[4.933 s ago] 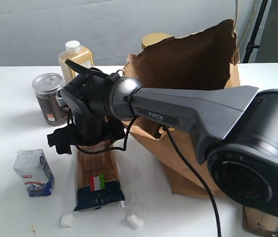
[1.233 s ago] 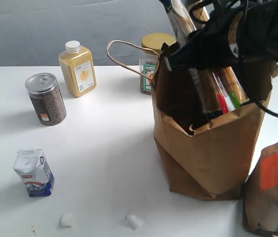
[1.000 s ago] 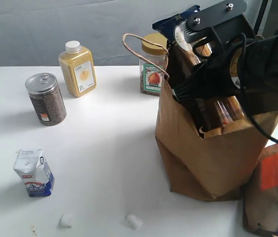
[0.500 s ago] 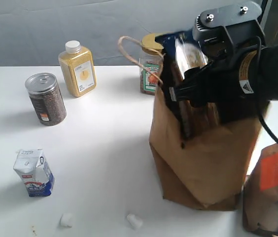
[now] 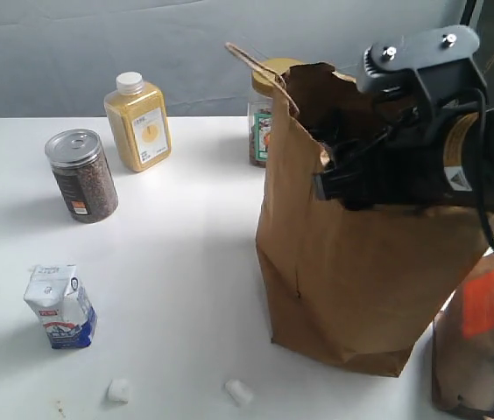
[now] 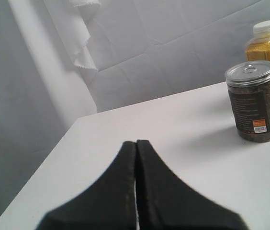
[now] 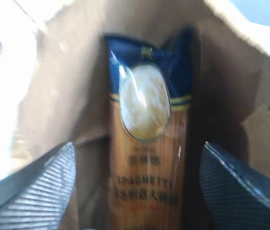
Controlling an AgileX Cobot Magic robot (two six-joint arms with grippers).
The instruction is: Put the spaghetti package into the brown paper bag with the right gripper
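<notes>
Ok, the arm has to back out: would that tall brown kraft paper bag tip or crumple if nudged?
Likely crumples: the tall brown kraft paper bag looks thin and creased. It may also tip, with seemingly only the long navy spaghetti package inside.

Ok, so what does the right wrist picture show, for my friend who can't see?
A dark blue spaghetti package sits inside the brown paper bag, its label reading SPAGHETTI. The right pincer is open, one ridged finger on each side of the package, not touching it.

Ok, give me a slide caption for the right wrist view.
Right gripper open, straddling the spaghetti package, which sits inside the brown paper bag.
</notes>
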